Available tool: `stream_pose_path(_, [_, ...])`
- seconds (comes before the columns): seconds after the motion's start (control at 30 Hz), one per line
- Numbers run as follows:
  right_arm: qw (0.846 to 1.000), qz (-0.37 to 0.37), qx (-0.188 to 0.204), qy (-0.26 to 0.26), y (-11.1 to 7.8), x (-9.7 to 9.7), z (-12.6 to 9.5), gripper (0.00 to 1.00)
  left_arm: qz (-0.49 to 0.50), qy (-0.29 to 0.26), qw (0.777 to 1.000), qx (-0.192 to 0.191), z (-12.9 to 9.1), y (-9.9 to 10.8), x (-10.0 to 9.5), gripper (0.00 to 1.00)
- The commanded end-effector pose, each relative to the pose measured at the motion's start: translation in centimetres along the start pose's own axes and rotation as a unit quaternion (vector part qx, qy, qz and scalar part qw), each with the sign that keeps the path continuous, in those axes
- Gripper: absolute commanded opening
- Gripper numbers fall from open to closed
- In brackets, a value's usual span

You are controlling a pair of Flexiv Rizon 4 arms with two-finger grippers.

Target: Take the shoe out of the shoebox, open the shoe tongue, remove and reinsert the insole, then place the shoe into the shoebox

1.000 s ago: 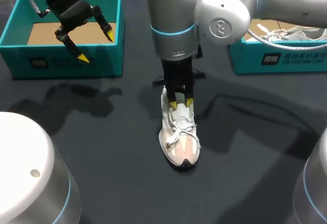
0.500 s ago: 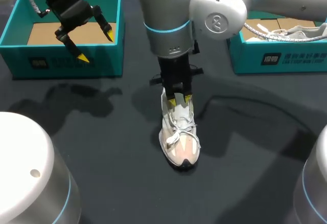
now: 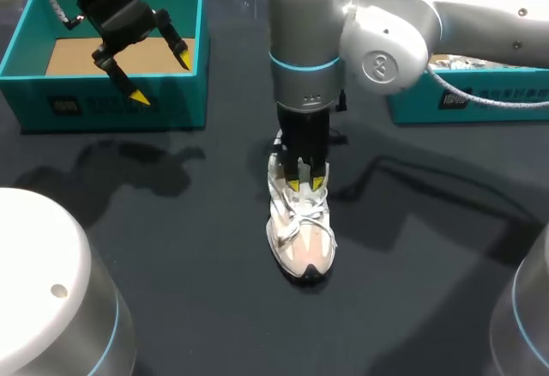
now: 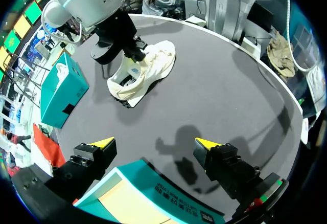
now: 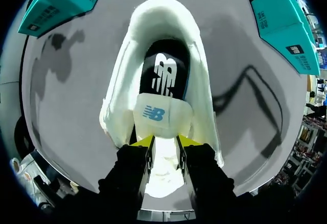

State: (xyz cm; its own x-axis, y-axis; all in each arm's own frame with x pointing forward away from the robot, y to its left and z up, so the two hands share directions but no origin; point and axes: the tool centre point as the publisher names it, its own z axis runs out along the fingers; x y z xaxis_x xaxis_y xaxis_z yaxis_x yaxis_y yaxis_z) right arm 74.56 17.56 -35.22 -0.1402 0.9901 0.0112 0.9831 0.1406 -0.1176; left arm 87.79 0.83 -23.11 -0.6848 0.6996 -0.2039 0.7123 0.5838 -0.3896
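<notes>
The right end effector [image 3: 305,184] is clamping the tongue [image 5: 162,114] of the shoe [image 3: 302,243], apparently to open it. The left end effector [image 3: 161,75] is hanging, fingers apart, above the shoebox [image 3: 111,106].

A dark, matte table [image 3: 171,247] fills the view, with soft shadows lying on it. At its far right stands a teal box [image 3: 480,101] with print on its front wall and something white inside.

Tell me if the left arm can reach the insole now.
Probably not: the right claw pinches the tongue, its arm over the shoe's mouth; the left claw hangs open above the shoebox.
</notes>
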Motion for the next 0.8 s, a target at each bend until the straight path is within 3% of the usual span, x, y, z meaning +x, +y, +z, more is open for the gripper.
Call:
stream_pose_path(0.03, [1.000,-0.013,-0.006,-0.002,0.6,-0.1,-1.0,0.27,0.000,0.000,1.000,-0.001,0.0,0.0,0.0,1.00])
stream_pose_path(0.27, [0.992,-0.107,-0.041,-0.043,1.4,0.4,-4.8,0.31,0.000,0.000,1.000,-0.001,0.0,0.0,0.0,1.00])
stream_pose_path(0.4, [0.970,-0.232,-0.065,-0.036,1.7,-0.3,-6.4,0.33,0.000,0.000,1.000,-0.001,0.0,0.0,0.0,1.00])
stream_pose_path(0.5, [0.938,-0.338,-0.065,-0.040,1.8,-0.8,-7.0,0.39,0.000,0.000,1.000,-0.001,0.0,0.0,0.0,1.00])
stream_pose_path(0.57, [0.905,-0.419,-0.069,-0.037,1.9,-1.1,-7.2,0.38,0.000,0.000,1.000,-0.001,0.0,0.0,0.0,1.00])
stream_pose_path(0.6, [0.899,-0.431,-0.071,-0.036,2.0,-1.4,-7.3,0.39,0.000,0.000,1.000,-0.001,0.0,0.0,0.0,1.00])
stream_pose_path(0.63, [0.882,-0.465,-0.068,-0.036,2.1,-1.6,-7.3,0.38,0.000,0.000,1.000,-0.001,0.0,0.0,0.0,1.00])
stream_pose_path(0.7, [0.858,-0.508,-0.066,-0.039,2.2,-1.8,-7.6,0.42,0.000,0.000,1.000,-0.001,0.0,0.0,0.0,1.00])
stream_pose_path(0.73, [0.839,-0.540,-0.061,-0.042,2.4,-2.0,-7.8,0.45,0.000,0.000,1.000,-0.001,0.0,0.0,0.0,1.00])
stream_pose_path(0.77, [0.820,-0.567,-0.058,-0.051,2.5,-2.0,-7.9,0.60,0.000,0.000,1.000,-0.001,0.0,0.0,0.0,1.00])
stream_pose_path(0.8, [0.802,-0.592,-0.063,-0.049,2.5,-2.0,-8.1,0.89,0.000,0.000,1.000,-0.001,0.0,0.0,0.0,1.00])
